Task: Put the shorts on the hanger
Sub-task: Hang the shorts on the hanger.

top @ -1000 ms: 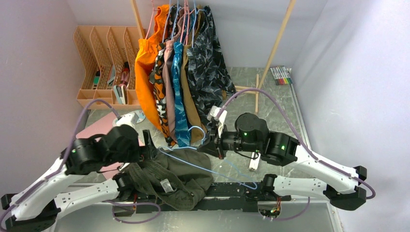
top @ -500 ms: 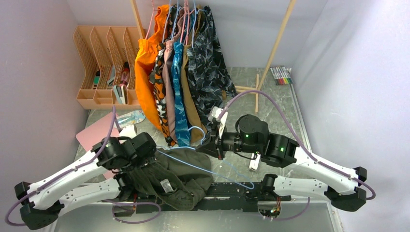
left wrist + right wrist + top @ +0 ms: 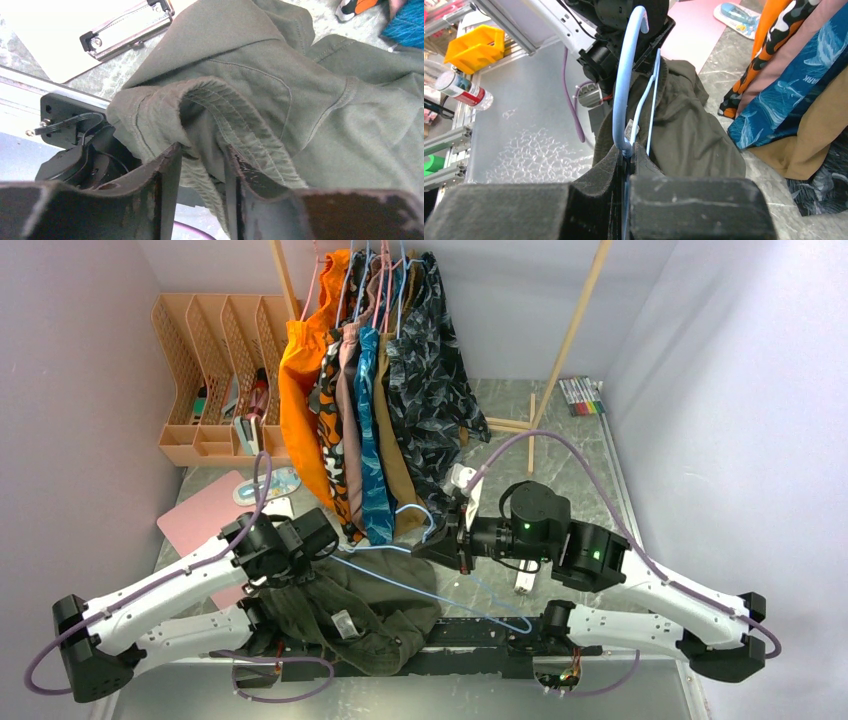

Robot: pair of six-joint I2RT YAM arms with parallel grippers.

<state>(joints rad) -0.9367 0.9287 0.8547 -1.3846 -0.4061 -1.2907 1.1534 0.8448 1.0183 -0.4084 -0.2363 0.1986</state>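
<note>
Slippage is our worry: left end effector (image 3: 201, 150), jaws half closed, straddles only the waistband of the shorts (image 3: 300, 90) heaped just beyond it; right end effector (image 3: 626, 150), clamped on the hanger (image 3: 620, 85), could snag them

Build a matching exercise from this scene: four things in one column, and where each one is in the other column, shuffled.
Things:
1. shorts
2. hanger
3. markers
4. orange garment

Places:
A. hanging at the back
B. pinched in the right hand
C. lying at the far right of the table
D. bunched at the near edge, left hand astride its waistband

Pairs: 1-D, 2-B, 3-C, 4-A
</note>
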